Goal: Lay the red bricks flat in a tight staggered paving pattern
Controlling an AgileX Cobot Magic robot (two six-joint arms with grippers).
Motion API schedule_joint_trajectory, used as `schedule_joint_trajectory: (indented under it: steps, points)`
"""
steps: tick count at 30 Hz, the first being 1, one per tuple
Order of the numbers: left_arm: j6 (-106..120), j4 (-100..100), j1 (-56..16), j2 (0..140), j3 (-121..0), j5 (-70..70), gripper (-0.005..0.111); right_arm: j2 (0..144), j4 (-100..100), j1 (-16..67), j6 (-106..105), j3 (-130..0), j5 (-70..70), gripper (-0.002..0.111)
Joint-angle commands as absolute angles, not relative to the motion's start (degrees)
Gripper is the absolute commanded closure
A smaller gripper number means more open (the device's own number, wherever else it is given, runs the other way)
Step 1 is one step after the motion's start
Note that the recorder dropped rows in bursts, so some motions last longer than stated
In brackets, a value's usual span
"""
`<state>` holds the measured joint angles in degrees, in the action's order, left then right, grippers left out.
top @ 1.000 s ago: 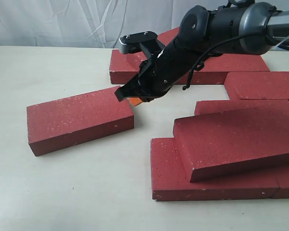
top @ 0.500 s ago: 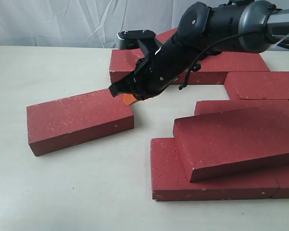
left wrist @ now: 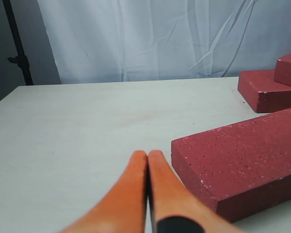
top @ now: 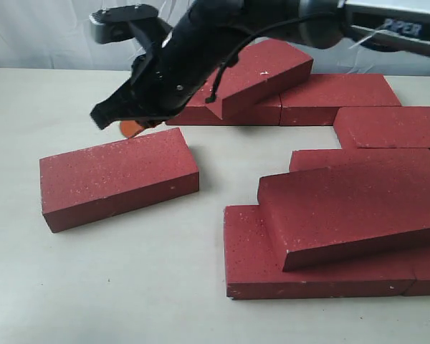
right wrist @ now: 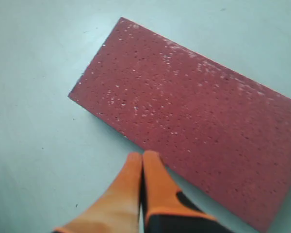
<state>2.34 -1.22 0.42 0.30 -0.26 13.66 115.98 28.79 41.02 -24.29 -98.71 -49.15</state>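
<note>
- Your left gripper [left wrist: 148, 164] shows only in its own wrist view. Its orange fingertips are pressed together with nothing between them, well above the pale table [left wrist: 77, 126].
- The lone brick [top: 118, 178] lies flat on the table, well apart from the other red bricks. In the left wrist view it lies just beside those fingertips.
- Your right gripper [top: 122, 123] reaches across from the right and hangs by the lone brick's far long edge. Its jaws are closed on nothing, and in its wrist view the tips meet right at that edge. You cannot tell whether they touch the brick.
- At the back, a tilted brick [top: 261, 72] leans across the back row [top: 344, 93] of flat bricks.
- Further right, a single flat brick [top: 394, 125] lies near the table's edge.
- At the front right, a slanted brick [top: 351, 211] rests on the front bricks [top: 261, 269] — it also partly covers the middle brick [top: 358, 158] behind it.
</note>
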Motion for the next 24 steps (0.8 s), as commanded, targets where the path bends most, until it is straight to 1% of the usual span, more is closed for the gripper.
schedule_joint_trajectory:
  steps: [1, 5, 8, 12, 15, 20, 24]
  points:
    - [1.96, -1.25, 0.46, 0.00, 0.00, 13.03, 0.107, 120.14, 21.61, 46.17, -20.34, -104.93, -51.58, 0.109]
    - [1.96, -1.25, 0.46, 0.00, 0.00, 13.03, 0.107, 123.72, 19.33, 49.15, -18.34, -110.05, -52.60, 0.109]
    - [1.96, -1.25, 0.46, 0.00, 0.00, 13.03, 0.107, 126.35, 19.46, 49.73, -18.34, -111.95, -51.90, 0.109]
    - [1.96, -1.25, 0.46, 0.00, 0.00, 13.03, 0.107, 129.38, 19.15, 49.63, -17.73, -112.23, -48.65, 0.109]
    - [1.96, -1.25, 0.46, 0.00, 0.00, 13.03, 0.107, 131.65, 14.60, 49.35, -13.07, -112.23, -48.06, 0.109]
    - [1.96, -1.25, 0.46, 0.00, 0.00, 13.03, 0.107, 133.37, 8.22, 49.12, -8.79, -112.23, -48.31, 0.109]
    - [1.96, -1.25, 0.46, 0.00, 0.00, 13.03, 0.107, 133.48, 6.44, 48.34, -5.00, -112.23, -51.82, 0.109]
